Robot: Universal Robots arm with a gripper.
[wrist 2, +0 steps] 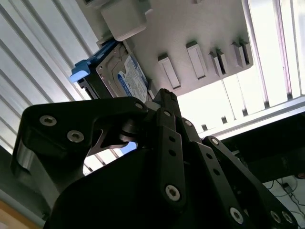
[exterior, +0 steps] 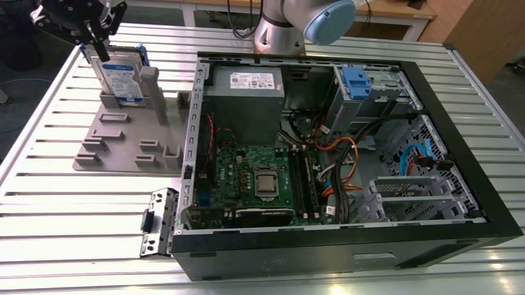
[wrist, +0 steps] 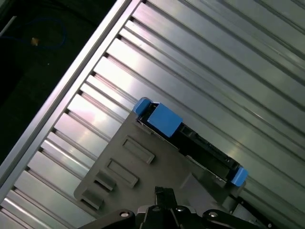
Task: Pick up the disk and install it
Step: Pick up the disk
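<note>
Claw: the claw (exterior: 92,43) hangs just above the near top corner of the disk, at the far corner of the table on the exterior view's left. It is closed.
Disk: the disk (exterior: 122,77) stands on edge in a stand, label facing the exterior camera, not lifted.
Rails: blue rails (wrist: 161,118) run along the disk's narrow sides, seen edge-on in the first wrist view.
Stand: the grey plastic stand (exterior: 123,144) has a tall post (exterior: 149,83) just beside the disk's label face and lower ribs nearer the camera.
Table: a slatted metal table (exterior: 49,209) carries the stand and the case.
Computer case: the computer case (exterior: 459,184) lies open on its side, well apart from the disk, with a grey box (exterior: 246,92) and a cage (exterior: 369,92) with a blue tab at its far end.
Step in hand: judged to be the pick-up, not yet secured.
Handling advice: centre over the top edge, grip across the flat faces rather than the rails, and draw straight up so the disk clears the post without tilting.
Risk: an off-centre hold could let the disk swing or catch on the stand.
</note>
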